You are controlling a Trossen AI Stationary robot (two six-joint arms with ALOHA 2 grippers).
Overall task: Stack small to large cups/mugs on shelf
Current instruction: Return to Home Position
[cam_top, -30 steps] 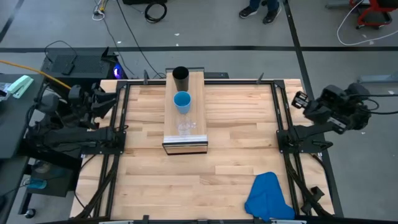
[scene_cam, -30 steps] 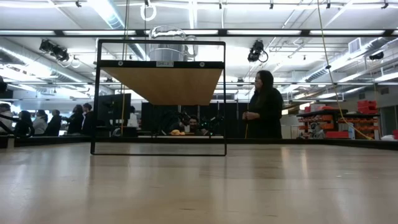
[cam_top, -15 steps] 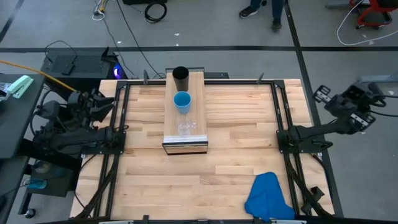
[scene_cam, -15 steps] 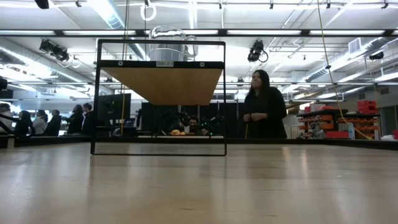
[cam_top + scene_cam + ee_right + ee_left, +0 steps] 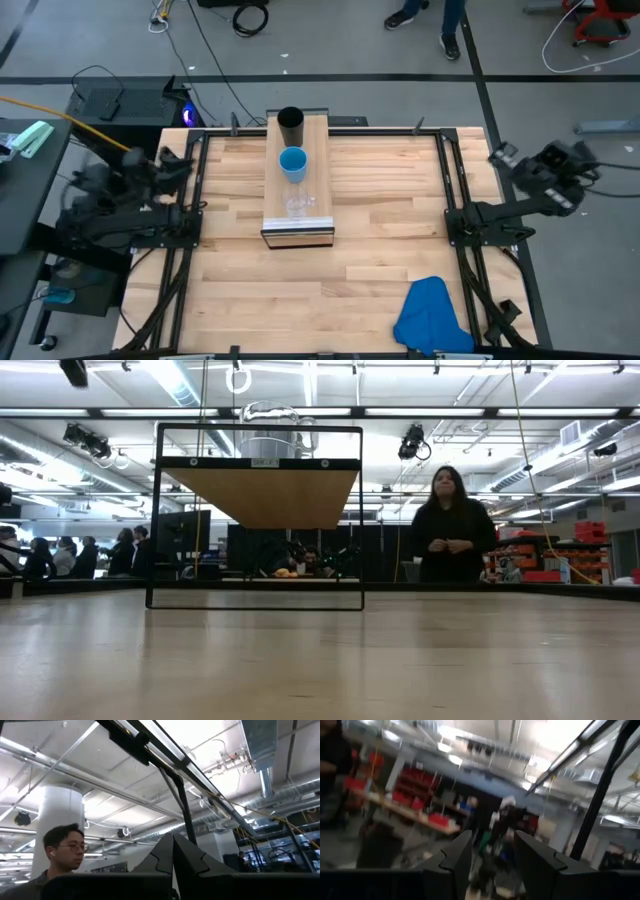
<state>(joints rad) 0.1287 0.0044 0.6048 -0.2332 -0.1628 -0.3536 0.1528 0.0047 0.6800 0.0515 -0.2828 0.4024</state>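
— Which step is judged to be in hand?

— The return to rest, it seems. The stacking is done: on the shelf [image 5: 275, 190], between the two claws and well apart from each, the glass mug [image 5: 297, 205], blue cup [image 5: 293, 162] and black cup [image 5: 290, 122] are lined up.

— And the claws?

— The left claw [image 5: 492, 840] is held apart, the right claw [image 5: 173, 837] together; nothing is gripped. Next, only folding away from the surface [image 5: 380, 230] is called for.
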